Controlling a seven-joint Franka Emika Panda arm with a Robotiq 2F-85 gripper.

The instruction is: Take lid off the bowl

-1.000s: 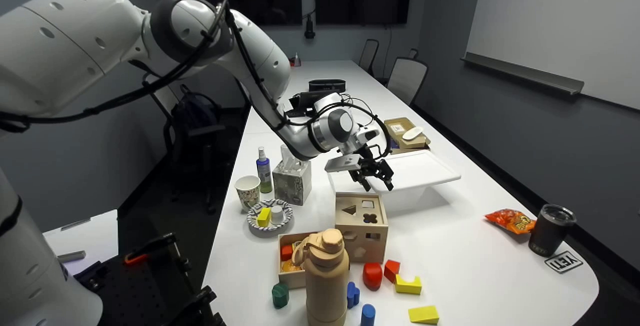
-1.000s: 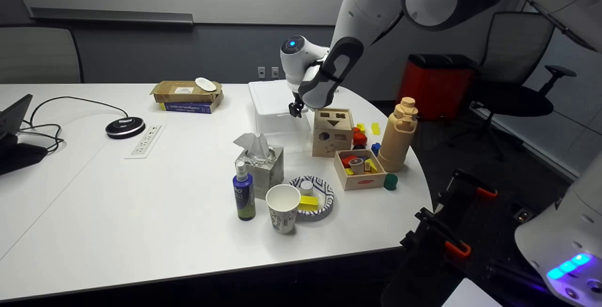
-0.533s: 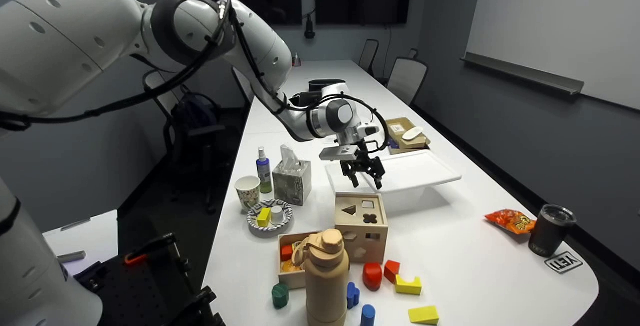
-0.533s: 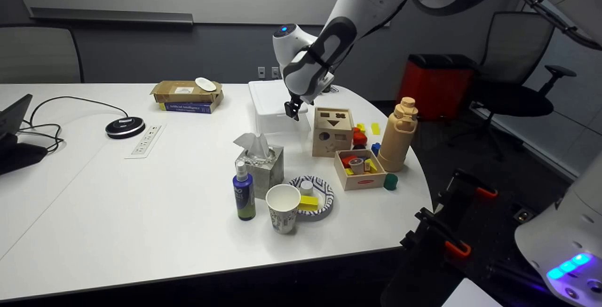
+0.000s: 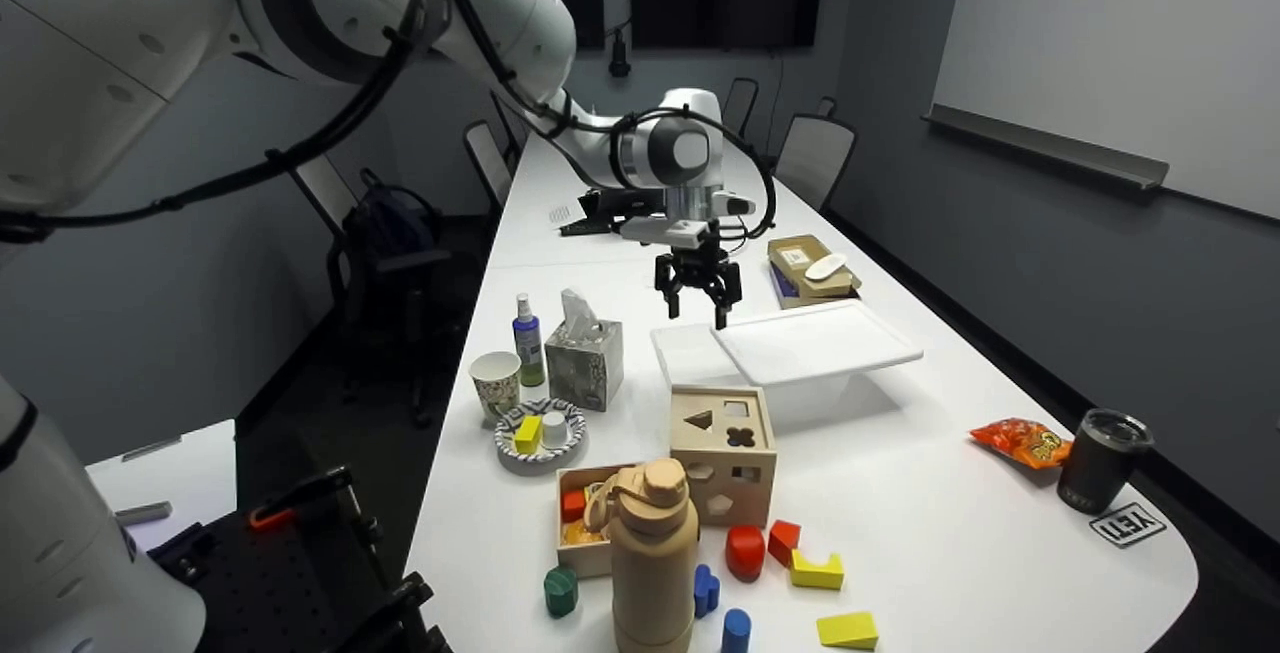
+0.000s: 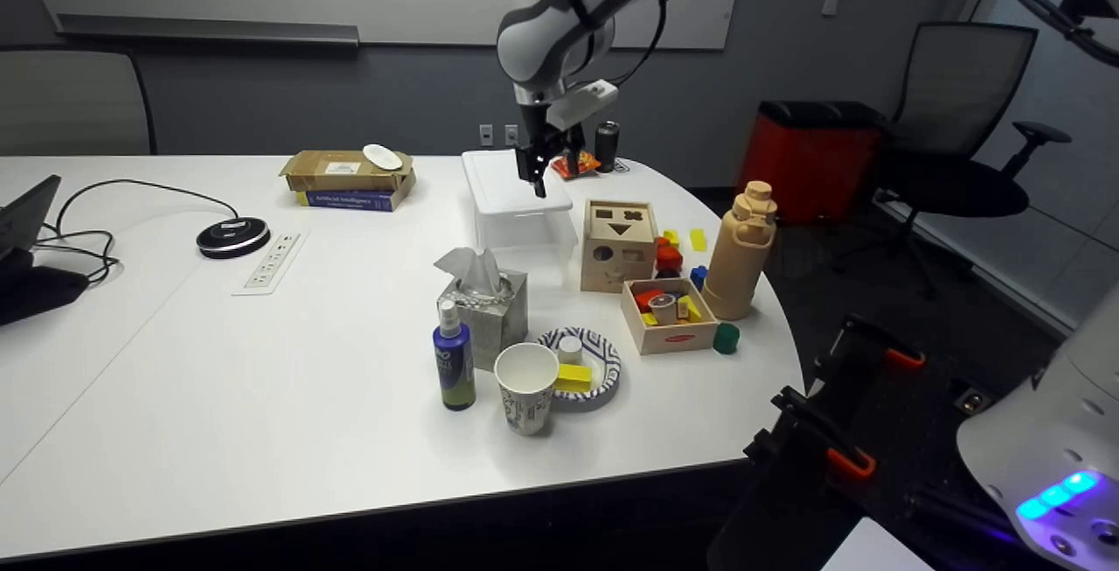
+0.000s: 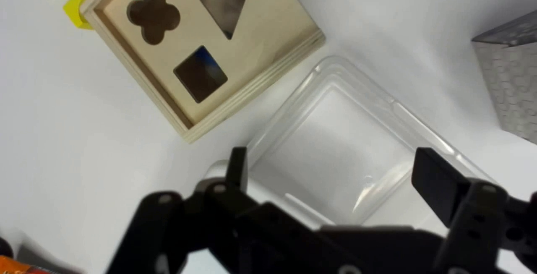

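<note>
The hand (image 7: pixel 330 163) hangs above the clear container (image 7: pixel 342 118), its fingers spread with nothing between them. From there the white lid (image 5: pixel 820 341) lies toward the long edge of the desk (image 5: pixel 930 493) by the whiteboard (image 5: pixel 1100 53): it sits offset on the container, reaching out that way and leaving the opposite side uncovered. Its near edge runs roughly along the desk's length; its longer axis seems to lie across the desk. The coming move, I judge, turns on bringing the fingers over to that near edge. The wooden shape box (image 6: pixel 618 243) stands just beside the container, toward the desk's rounded end. Beyond, toward the opposite long edge, the shallow patterned bowl (image 6: pixel 606 361) bears no lid, so the container's is presumably meant.
</note>
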